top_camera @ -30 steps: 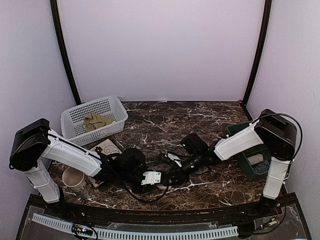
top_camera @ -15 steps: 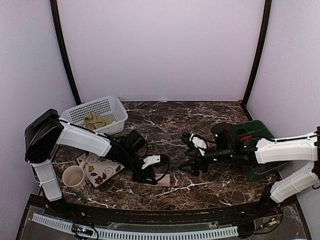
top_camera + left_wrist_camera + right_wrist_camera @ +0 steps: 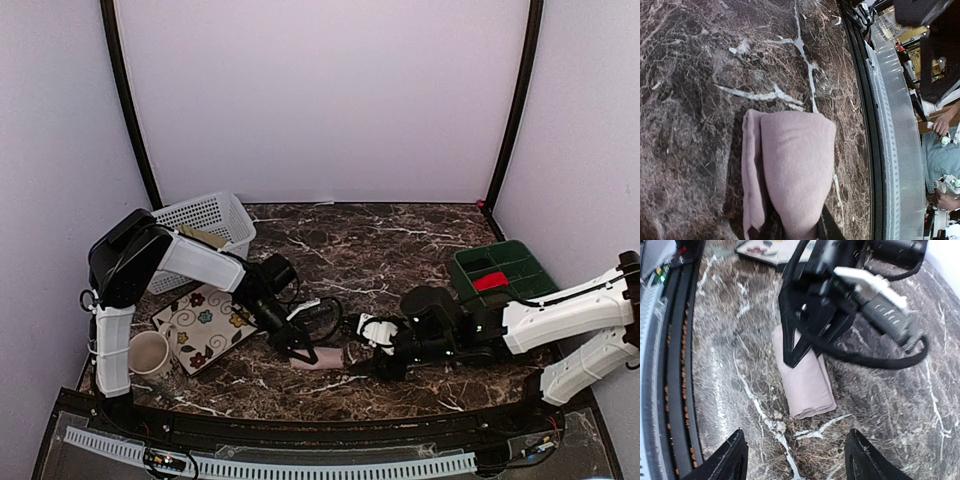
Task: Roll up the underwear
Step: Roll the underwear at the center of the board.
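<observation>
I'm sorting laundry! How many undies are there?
2. The pink one lies rolled on the table, in the left end effector. The olive one peeks from the white basket; others may be hidden.

Both arms stretched low toward centre, left hand (image 3: 303, 350) pinched nearly closed, right hand (image 3: 372, 362) fingers spread wide.

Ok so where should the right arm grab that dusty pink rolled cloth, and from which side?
Take the dusty pink rolled cloth at its free end, coming low from the right with the open right gripper straddling its width. The left gripper pinches the other end, and the roll lies flat.
</observation>
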Action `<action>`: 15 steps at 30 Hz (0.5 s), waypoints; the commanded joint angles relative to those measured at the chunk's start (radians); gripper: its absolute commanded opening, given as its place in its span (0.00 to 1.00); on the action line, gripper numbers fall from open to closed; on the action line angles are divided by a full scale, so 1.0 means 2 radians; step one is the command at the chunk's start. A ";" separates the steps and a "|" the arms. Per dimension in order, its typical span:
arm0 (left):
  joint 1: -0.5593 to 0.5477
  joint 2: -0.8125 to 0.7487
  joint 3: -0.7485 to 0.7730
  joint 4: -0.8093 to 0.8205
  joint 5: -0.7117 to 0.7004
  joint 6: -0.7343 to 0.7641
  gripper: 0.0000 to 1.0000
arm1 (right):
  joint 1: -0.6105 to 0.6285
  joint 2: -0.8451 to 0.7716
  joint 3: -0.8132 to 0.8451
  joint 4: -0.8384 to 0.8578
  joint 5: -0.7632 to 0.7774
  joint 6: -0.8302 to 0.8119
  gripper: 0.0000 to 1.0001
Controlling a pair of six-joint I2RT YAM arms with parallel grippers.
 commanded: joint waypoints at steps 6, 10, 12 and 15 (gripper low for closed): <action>0.014 0.034 0.020 -0.054 -0.003 0.008 0.15 | 0.037 0.128 0.069 0.065 0.033 -0.076 0.63; 0.015 0.035 0.017 -0.054 0.000 0.007 0.16 | 0.038 0.180 0.090 0.068 0.047 -0.096 0.63; 0.015 0.035 0.015 -0.054 0.001 0.007 0.16 | 0.038 0.195 0.093 0.073 0.055 -0.100 0.63; 0.015 0.035 0.015 -0.053 0.002 0.007 0.16 | 0.037 0.208 0.095 0.075 0.054 -0.104 0.62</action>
